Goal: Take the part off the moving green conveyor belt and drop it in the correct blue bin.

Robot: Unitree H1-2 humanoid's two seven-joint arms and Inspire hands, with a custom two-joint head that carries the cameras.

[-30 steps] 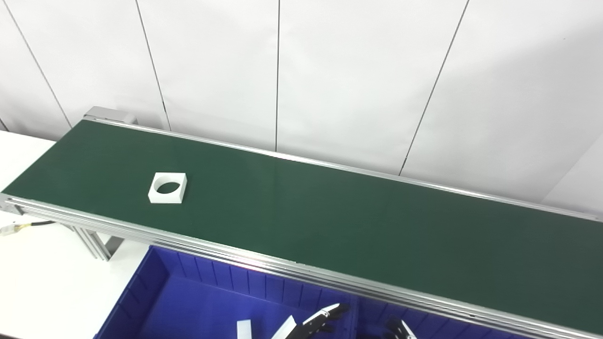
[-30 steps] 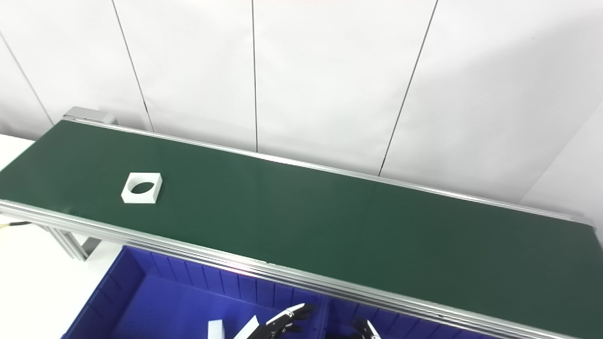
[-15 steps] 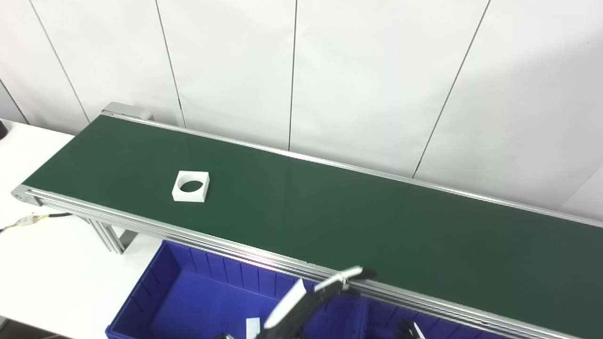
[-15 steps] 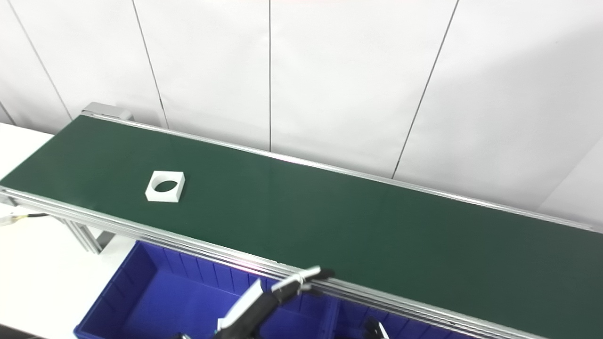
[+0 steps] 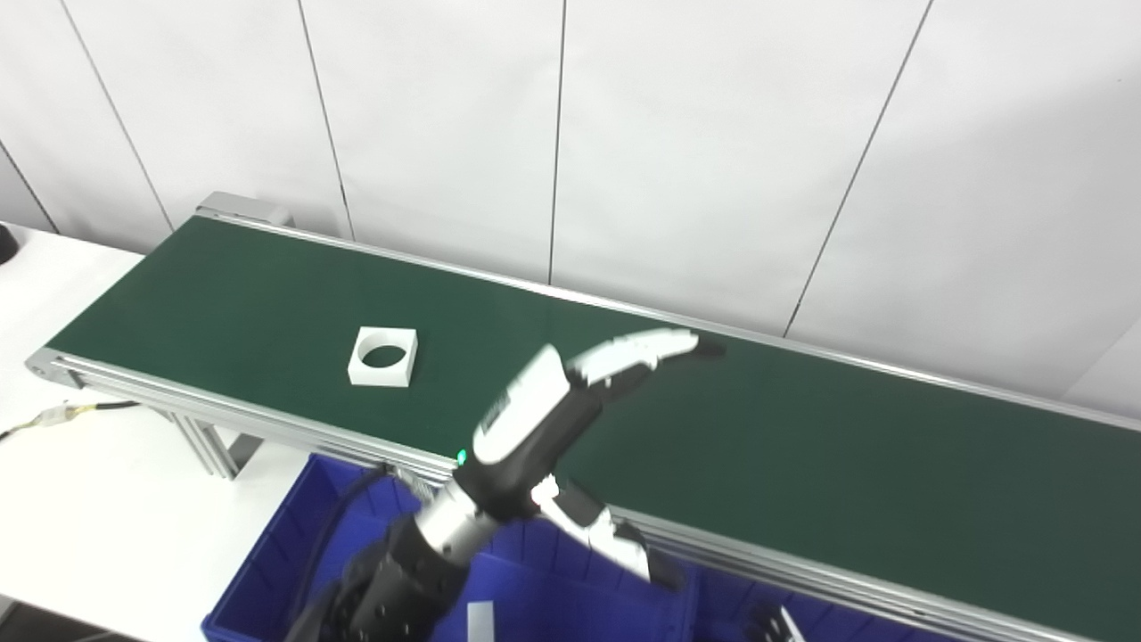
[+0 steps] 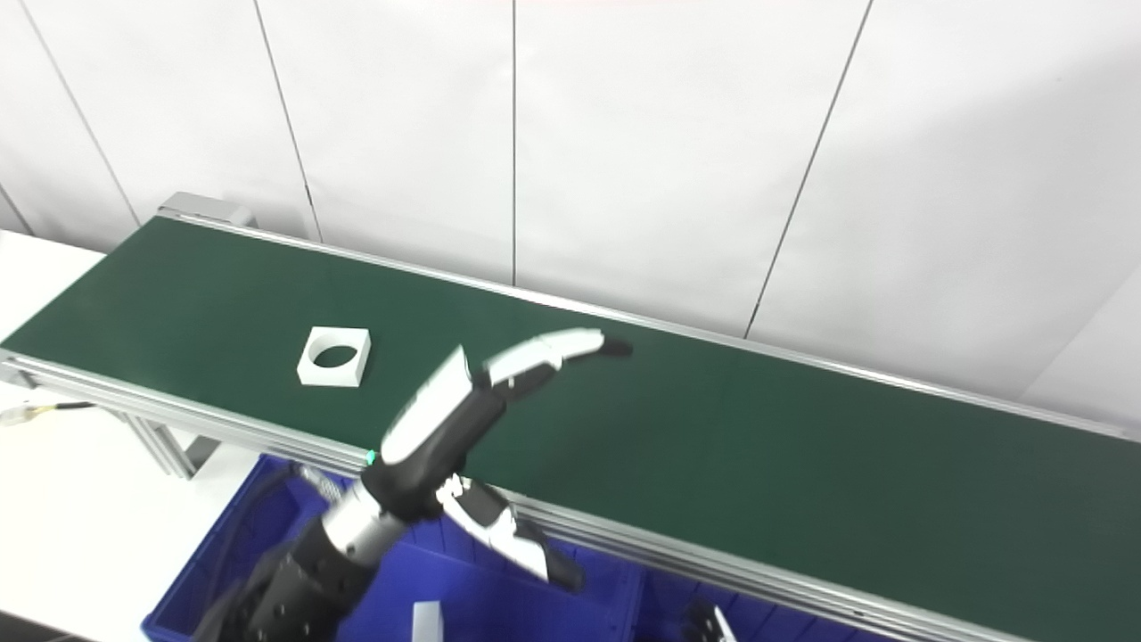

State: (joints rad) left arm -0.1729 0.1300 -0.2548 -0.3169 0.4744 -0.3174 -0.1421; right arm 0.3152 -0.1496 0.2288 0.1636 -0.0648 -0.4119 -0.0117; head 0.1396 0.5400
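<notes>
Far left of the frame, the white counter (image 5: 80, 499) carries a loose cable with a connector (image 5: 53, 415), lying below the conveyor's end. On the long green conveyor belt with aluminium rails (image 5: 802, 455), left of centre, sits the task's thing: a flat white square part with a round hole through it (image 5: 383, 357), lying flat and untouched, nearer the front rail than the back.

Just right of it, the left robot hand (image 5: 579, 419) hangs above the belt, fingers (image 5: 642, 349) stretched toward the far rail and thumb (image 5: 606, 539) swung down over the front rail, spread wide apart and holding nothing. It is near the part but not over it.

To my eye the reach is the step in hand. Doing it well means waiting with fingers spread, then closing across two opposite edges of the square, low enough to catch its thin sides.

Below the front rail, lower middle, the blue plastic bin with ribbed walls (image 5: 267, 571) holds a small white piece (image 5: 480, 620). Whether that compartment is the correct one I cannot tell. The front rail stands between belt and bin, so the carry must clear it.

Bottom right, only a sliver of the right robot hand (image 5: 774, 624) shows; apart or together, I cannot tell.
</notes>
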